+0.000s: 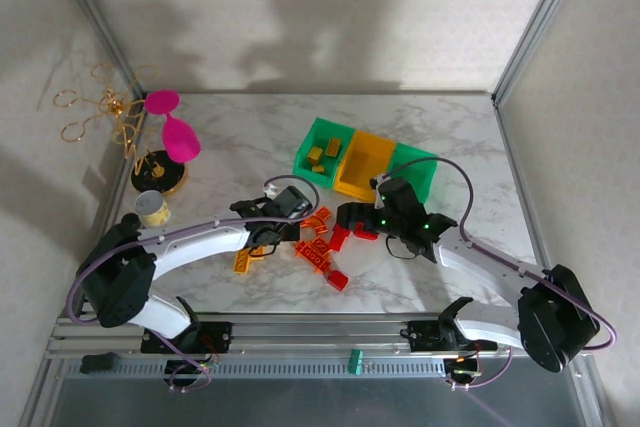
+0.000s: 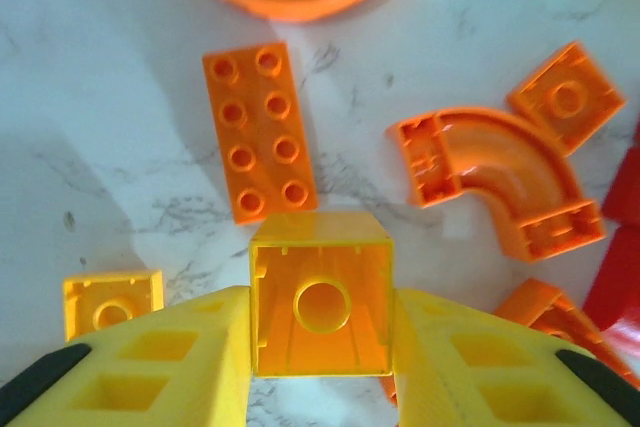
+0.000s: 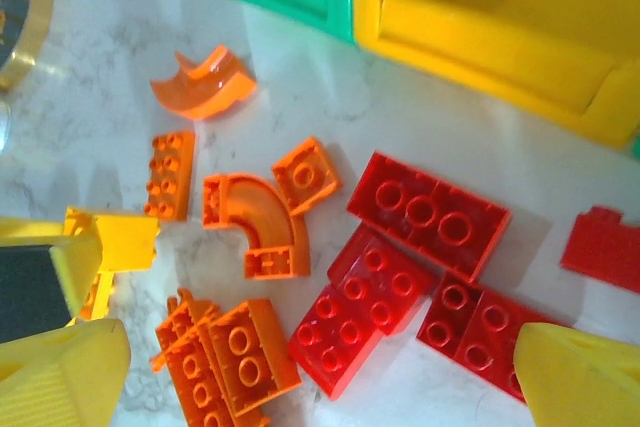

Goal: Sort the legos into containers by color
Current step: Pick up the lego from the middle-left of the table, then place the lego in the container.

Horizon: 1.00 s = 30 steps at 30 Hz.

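Observation:
Orange and red legos lie in a loose pile on the marble table in front of the containers, a yellow bin between two green ones. The left green bin holds a few yellow bricks. My left gripper is shut on a small yellow brick, hollow side facing the camera, just above the table at the pile's left edge. My right gripper hangs open over the red bricks, with nothing between its fingers. An orange arch lies beside them.
A cream cup and a gold wire stand with a pink piece sit at the left. An orange flat plate and another small yellow brick lie near the left gripper. Metal frame posts border the table.

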### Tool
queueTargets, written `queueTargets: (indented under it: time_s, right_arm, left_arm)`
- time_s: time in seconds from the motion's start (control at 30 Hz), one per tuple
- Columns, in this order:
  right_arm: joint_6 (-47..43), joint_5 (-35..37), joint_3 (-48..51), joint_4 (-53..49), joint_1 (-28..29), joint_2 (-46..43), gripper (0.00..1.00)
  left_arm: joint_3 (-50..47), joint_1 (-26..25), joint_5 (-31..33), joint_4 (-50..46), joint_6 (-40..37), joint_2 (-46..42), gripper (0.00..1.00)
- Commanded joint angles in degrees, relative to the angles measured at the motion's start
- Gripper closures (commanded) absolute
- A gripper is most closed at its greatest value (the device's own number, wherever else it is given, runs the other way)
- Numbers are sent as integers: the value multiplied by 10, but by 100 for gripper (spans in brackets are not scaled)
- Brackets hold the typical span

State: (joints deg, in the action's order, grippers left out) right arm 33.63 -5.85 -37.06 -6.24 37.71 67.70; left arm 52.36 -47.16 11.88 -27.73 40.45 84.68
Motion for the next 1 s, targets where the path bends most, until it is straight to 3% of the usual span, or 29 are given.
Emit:
queueTargets:
  time_s: [0.0,0.23,0.67,0.97]
  right_arm:
    - [-13,-4,-15,-5,-11,-13,1]
    - [-6,-8,0,1,-23,-28,1]
    - [-10,-22,-4,3,-77,-41,1]
    - [-24,-15,-47,13,-113,-12,1]
  left_arm:
    - [26,3,27,-25,-12,-5,63]
    - [42,12,12,-3,-27,34,63]
    - [204,31,53,-24,-75,101,64]
    - [381,97,23,38,-111,263,66]
